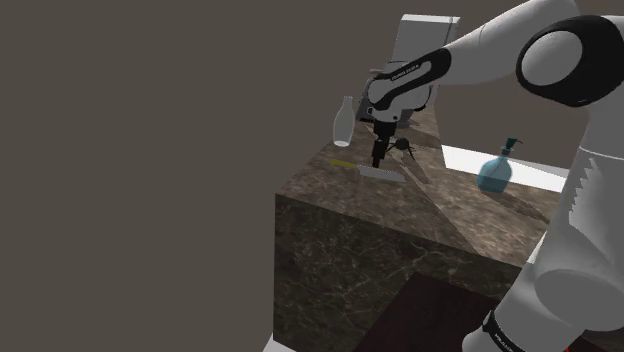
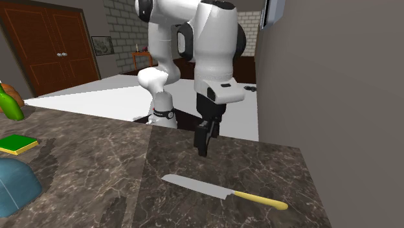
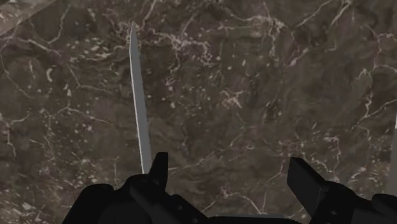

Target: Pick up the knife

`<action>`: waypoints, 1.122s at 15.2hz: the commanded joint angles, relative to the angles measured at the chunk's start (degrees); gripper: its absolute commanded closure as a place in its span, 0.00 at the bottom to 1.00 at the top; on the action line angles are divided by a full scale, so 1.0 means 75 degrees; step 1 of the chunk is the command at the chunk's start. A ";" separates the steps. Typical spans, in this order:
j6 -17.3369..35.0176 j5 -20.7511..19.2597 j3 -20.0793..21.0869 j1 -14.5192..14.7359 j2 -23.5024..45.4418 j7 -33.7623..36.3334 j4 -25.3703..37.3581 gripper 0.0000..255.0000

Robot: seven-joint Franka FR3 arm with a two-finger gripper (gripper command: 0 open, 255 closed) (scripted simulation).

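The knife lies flat on the dark marble counter (image 2: 97, 162), with a grey blade (image 2: 194, 186) and a yellow handle (image 2: 260, 200). In the shoulder view the knife (image 1: 374, 173) sits near the counter's near left corner. My black gripper (image 2: 204, 148) hangs just above the counter, a little behind the blade and away from the handle. In the wrist view the gripper (image 3: 232, 173) is open with only bare marble between its fingers. The knife blade (image 3: 139, 108) runs away from the tip of one finger (image 3: 158, 168), outside the gap.
A clear glass bottle (image 1: 343, 122) stands at the counter's far edge, close to the gripper. A blue soap dispenser (image 1: 496, 171) sits to the shoulder view's right. A green and yellow pad (image 2: 16, 144) and a blue rounded object (image 2: 16, 188) lie at the second exterior view's left.
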 commanded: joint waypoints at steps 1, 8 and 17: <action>0.0116 0.0288 -0.0003 -0.0172 0.0676 -0.0476 0.0569 0.00; 0.0152 0.0893 0.0231 -0.0720 0.2378 -0.1389 0.2298 0.00; 0.0679 0.1024 0.0306 -0.0761 0.2689 -0.1459 0.2066 1.00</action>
